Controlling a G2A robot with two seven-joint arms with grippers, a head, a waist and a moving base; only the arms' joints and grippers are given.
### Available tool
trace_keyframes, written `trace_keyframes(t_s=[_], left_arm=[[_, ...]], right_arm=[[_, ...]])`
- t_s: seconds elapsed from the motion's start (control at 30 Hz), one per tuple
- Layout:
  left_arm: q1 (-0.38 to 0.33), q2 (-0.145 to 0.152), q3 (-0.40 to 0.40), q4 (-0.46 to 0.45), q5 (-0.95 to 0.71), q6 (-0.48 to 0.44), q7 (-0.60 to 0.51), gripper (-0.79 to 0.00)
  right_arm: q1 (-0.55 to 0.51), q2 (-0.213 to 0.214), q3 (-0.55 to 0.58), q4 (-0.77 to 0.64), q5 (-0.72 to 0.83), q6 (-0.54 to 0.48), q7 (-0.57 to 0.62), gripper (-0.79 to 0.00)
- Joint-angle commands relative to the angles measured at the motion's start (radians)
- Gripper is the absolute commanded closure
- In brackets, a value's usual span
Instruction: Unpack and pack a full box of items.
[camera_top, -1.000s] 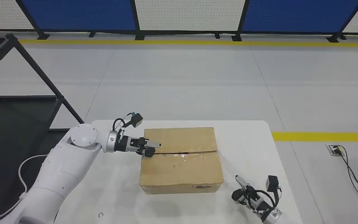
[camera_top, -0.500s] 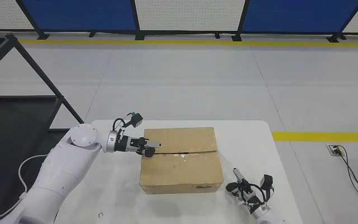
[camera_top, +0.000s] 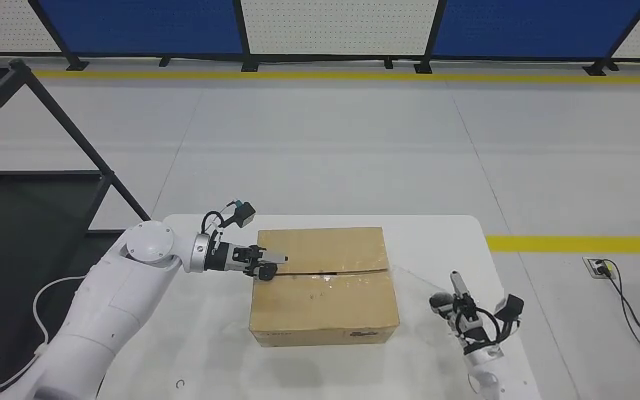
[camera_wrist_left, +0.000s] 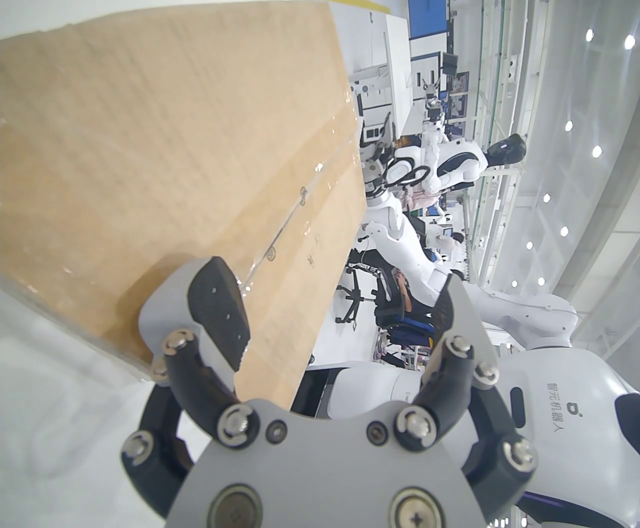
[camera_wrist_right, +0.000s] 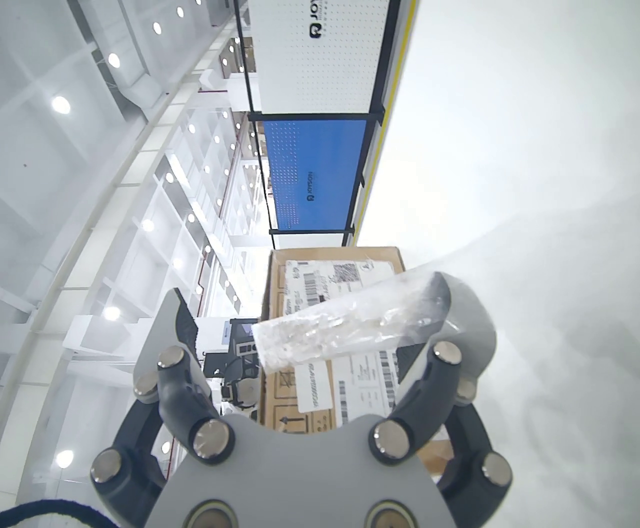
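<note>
The closed, taped box (camera_top: 322, 285) sits on the table (camera_top: 200, 330). The left hand (camera_top: 268, 266) is at the box's left edge by the seam, fingers apart, one pad (camera_wrist_left: 220, 300) close against the cardboard. The right hand (camera_top: 450, 297) is near the box's right end, fingers apart, with a clear plastic strip (camera_wrist_right: 345, 320) clinging to one finger.

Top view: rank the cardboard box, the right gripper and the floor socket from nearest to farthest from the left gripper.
1. cardboard box: right beside the left gripper, which sits at the box's end by the seam.
2. right gripper: beyond the box's other end, above the table.
3. floor socket: off the table, on the floor at the picture's far right.
</note>
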Motion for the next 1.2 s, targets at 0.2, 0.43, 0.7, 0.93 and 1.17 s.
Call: trace_keyframes(t_s=[0.2, 0.43, 0.7, 0.93, 1.17], left_arm=[[0.000, 0.000, 0.000, 0.000, 0.000, 0.000, 0.000, -0.785], [0.000, 0.000, 0.000, 0.000, 0.000, 0.000, 0.000, -0.785], [0.000, 0.000, 0.000, 0.000, 0.000, 0.000, 0.000, -0.785], [0.000, 0.000, 0.000, 0.000, 0.000, 0.000, 0.000, -0.785], [0.000, 0.000, 0.000, 0.000, 0.000, 0.000, 0.000, -0.785]], right_arm=[[-0.014, 0.003, 0.056, -0.124, -0.034, 0.033, -0.004, -0.785], [-0.072, 0.001, 0.102, -0.321, -0.106, 0.154, -0.148, -0.785], [-0.074, -0.004, 0.085, -0.512, -0.235, 0.367, -0.201, -0.785], [-0.046, -0.012, 0.003, -0.642, -0.402, 0.536, -0.221, -0.785], [0.041, -0.029, -0.130, -0.699, -0.575, 0.755, -0.251, -0.785]])
